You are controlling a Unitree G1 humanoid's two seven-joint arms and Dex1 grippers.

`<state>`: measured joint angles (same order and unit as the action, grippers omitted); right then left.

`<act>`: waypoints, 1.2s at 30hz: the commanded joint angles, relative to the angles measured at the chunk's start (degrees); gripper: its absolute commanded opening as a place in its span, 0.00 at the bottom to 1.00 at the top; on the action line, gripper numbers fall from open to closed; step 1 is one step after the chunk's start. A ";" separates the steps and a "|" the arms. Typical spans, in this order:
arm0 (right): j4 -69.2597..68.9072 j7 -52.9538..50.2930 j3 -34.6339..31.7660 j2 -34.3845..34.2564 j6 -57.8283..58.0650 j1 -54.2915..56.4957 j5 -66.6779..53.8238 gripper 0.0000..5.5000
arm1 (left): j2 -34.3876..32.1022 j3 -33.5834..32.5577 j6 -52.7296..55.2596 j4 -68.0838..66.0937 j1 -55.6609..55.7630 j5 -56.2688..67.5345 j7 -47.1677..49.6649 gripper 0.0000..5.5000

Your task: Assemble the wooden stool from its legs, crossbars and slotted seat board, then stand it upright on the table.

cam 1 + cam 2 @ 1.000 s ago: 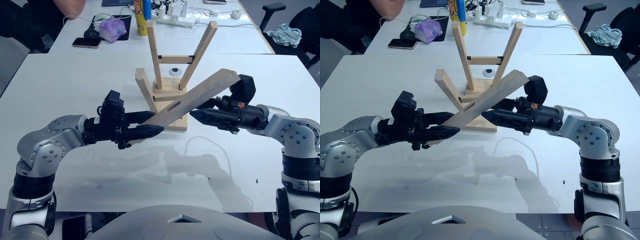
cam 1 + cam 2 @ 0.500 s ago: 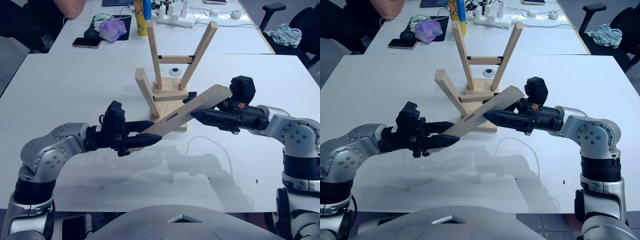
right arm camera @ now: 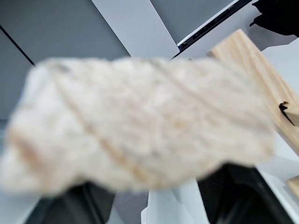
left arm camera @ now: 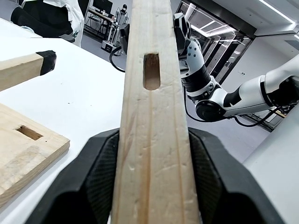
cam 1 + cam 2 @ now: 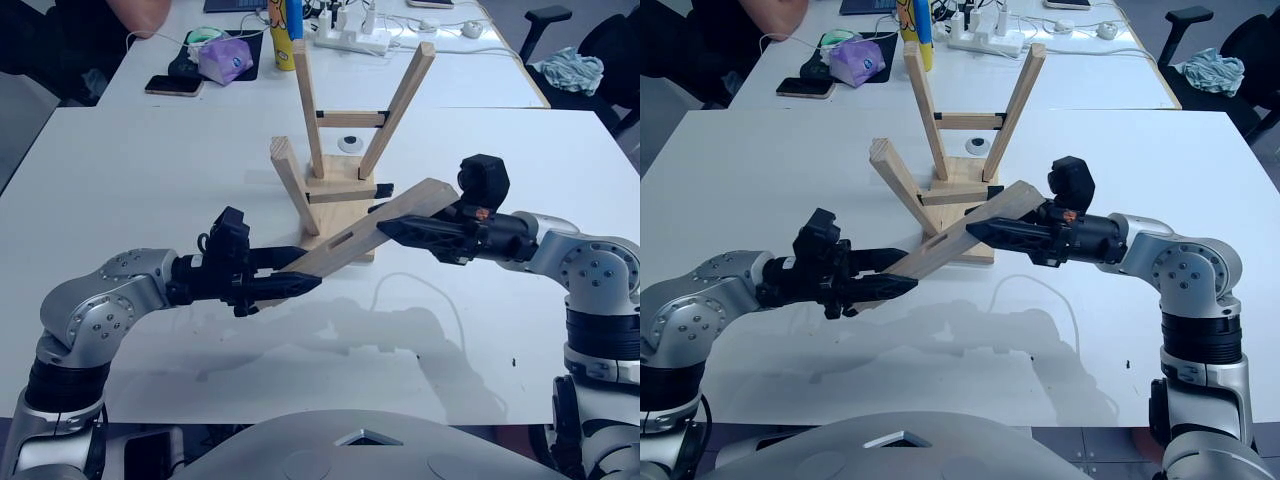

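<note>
Your left gripper is clamped narrow on the low end of the slotted leg, one finger pressed to each side. Your right gripper grips the high end. The leg slants up from left to right above the table, slot facing up, just in front of the upturned stool frame.

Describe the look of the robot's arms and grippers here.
The left arm and right arm have rounded silver-grey joint housings ringed with small screws, then black forearms. The left gripper and right gripper are black, two long tapered fingers each. A boxy black block tops each wrist; the right wrist shows a small orange mark.
</note>
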<state>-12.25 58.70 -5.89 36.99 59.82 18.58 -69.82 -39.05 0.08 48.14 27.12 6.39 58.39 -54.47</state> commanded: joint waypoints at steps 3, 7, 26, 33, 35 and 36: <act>0.01 0.82 0.20 0.33 -0.95 -0.16 2.69 0.38 | 0.38 0.38 -1.47 -0.67 -0.37 -3.09 0.85 0.38; 0.24 1.61 0.65 0.40 -1.78 -0.30 4.50 0.38 | 2.14 -0.90 -1.95 -1.19 -0.76 -2.77 2.94 0.44; 6.09 11.20 -1.02 12.97 -6.43 -5.48 17.40 0.38 | 3.02 -0.21 -4.57 3.18 -6.09 -7.26 8.19 0.76; 20.42 16.97 -5.04 21.46 -10.58 -0.57 23.45 0.38 | 2.07 15.65 -20.58 0.55 -4.89 -37.01 12.70 0.76; 23.17 17.34 -5.02 23.04 -13.71 -1.37 26.78 0.38 | 2.63 19.91 -24.38 -2.86 -2.71 -44.39 13.76 0.76; 25.32 17.28 -4.29 23.39 -16.23 -1.01 29.25 0.38 | 4.82 20.65 -24.94 -4.06 -1.89 -45.45 14.99 0.76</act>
<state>9.21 75.42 -10.09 57.90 48.06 17.07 -45.21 -36.39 17.32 26.22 26.33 1.60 18.28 -41.54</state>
